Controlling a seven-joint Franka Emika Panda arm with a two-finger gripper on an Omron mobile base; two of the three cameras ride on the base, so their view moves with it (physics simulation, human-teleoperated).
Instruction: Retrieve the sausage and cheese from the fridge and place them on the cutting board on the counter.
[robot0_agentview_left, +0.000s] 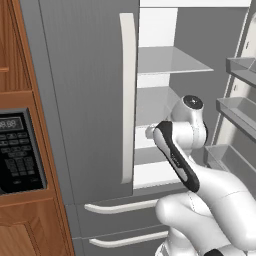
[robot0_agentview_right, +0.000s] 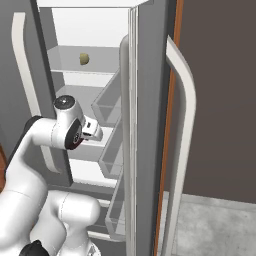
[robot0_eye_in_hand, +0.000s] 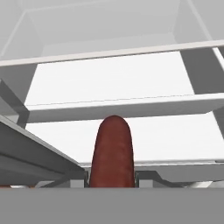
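**Sausage pinched inside the fridge**

Sausage (robot0_eye_in_hand: 111, 151) sits between the tool (robot0_eye_in_hand: 111, 178) fingertips, pinched, pointing straight ahead of it. White inner shelves (robot0_eye_in_hand: 131, 109) lie ahead and beneath. Higher up, the cheese (robot0_agentview_right: 84, 59) rests on an upper shelf of the open fridge (robot0_agentview_left: 85, 95).

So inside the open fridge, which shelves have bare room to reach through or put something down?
The white shelves ahead of the held sausage look bare across their width. The upper shelf holds just the cheese, with room beside it. It is tighter on the right, by the door bins.
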